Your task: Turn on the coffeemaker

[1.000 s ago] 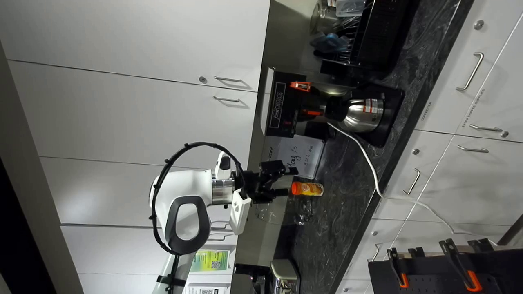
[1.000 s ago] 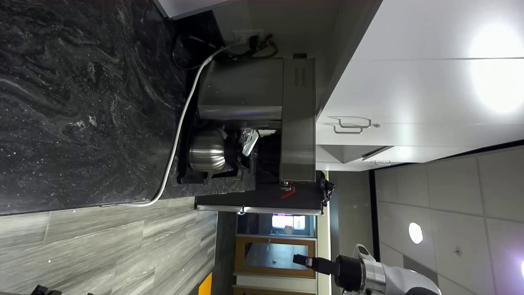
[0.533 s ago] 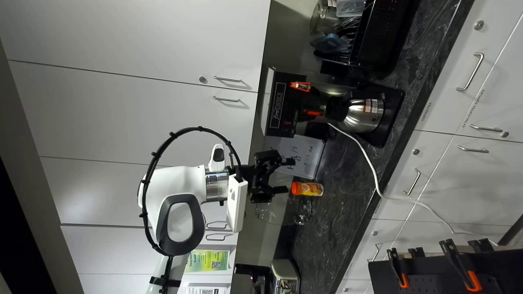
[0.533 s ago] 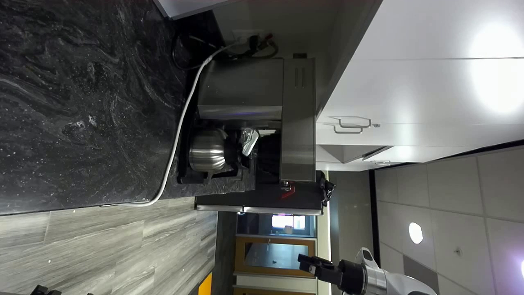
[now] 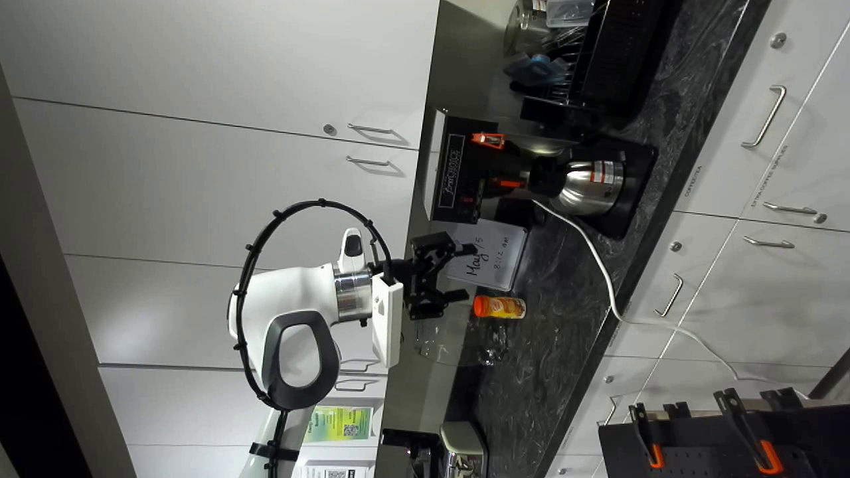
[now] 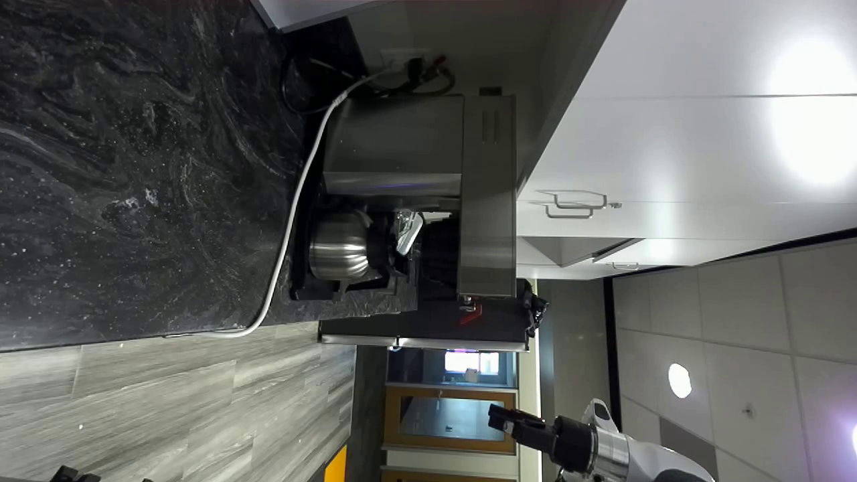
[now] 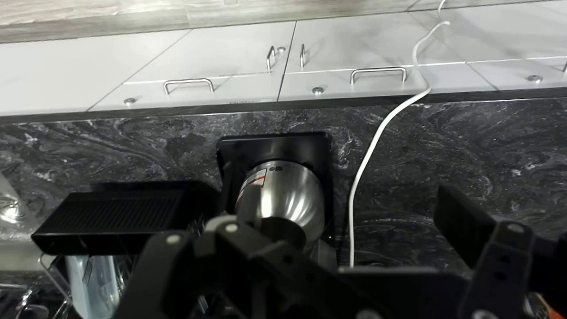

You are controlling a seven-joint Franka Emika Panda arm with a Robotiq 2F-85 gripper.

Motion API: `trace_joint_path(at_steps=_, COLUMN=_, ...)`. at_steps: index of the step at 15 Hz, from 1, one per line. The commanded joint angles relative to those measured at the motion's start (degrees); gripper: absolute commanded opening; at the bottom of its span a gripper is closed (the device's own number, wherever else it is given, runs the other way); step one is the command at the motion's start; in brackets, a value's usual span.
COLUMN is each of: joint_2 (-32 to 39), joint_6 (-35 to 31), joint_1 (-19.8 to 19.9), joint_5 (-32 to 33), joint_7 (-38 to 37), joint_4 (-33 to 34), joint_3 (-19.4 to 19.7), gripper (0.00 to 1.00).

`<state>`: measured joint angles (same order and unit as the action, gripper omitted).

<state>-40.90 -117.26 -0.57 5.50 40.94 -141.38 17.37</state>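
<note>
The jaws of the gripper [image 5: 469, 272] stand wide apart, holding nothing, and the coffeemaker [image 5: 458, 169] is off to one side of them, apart in both exterior views, its steel carafe [image 7: 301, 195] showing behind one finger [image 7: 252, 206] in the wrist view. A press with the jaws spread this far could well skid across the coffeemaker's front or land on the wrong spot, since the gripper itself blocks the wrist camera above the carafe. Coming in too low, a finger might knock the carafe or drag the white cord [image 7: 351, 217] seen between the fingertips.
</note>
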Motion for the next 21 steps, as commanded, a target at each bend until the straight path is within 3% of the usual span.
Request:
trace_joint_path(at_steps=1, joint_2=5.0, joint_6=-6.9, joint_1=-0.3, joint_5=0.7, joint_7=3.3, joint_4=1.6, joint_3=0.6, gripper=1.0)
trace_joint_path(at_steps=6, joint_2=12.5, joint_6=-12.7, joint_1=-1.5, joint_5=-2.2, joint_7=10.6, joint_4=4.5, joint_3=2.3, gripper=1.0)
trace_joint_path(at_steps=9, joint_2=15.8, joint_6=-12.6, joint_1=-1.9, joint_5=-5.0, joint_7=15.9, joint_4=6.9, joint_3=2.9, gripper=1.0)
trace_joint_path(at_steps=10, joint_2=13.2, joint_6=-12.5, joint_1=0.4, joint_5=-3.9, joint_7=13.0, joint_4=4.0, joint_3=0.8, gripper=1.0)
trace_joint_path(at_steps=14, joint_2=14.0, joint_6=-12.5, joint_1=0.7, joint_5=-4.3, joint_7=13.5, joint_4=4.3, joint_3=0.5, gripper=1.0)
trace_joint_path(at_steps=16, joint_2=13.6, joint_6=-15.1, joint_1=0.6, joint_5=-4.6, joint_7=13.1, joint_4=3.4, joint_3=0.2, gripper=0.74)
trace_joint_path(at_steps=21, joint_2=15.1, joint_6=-19.3, joint_1=-0.9, joint_5=-7.9, joint_7=13.1, joint_4=3.8, joint_3=-0.5, gripper=0.35)
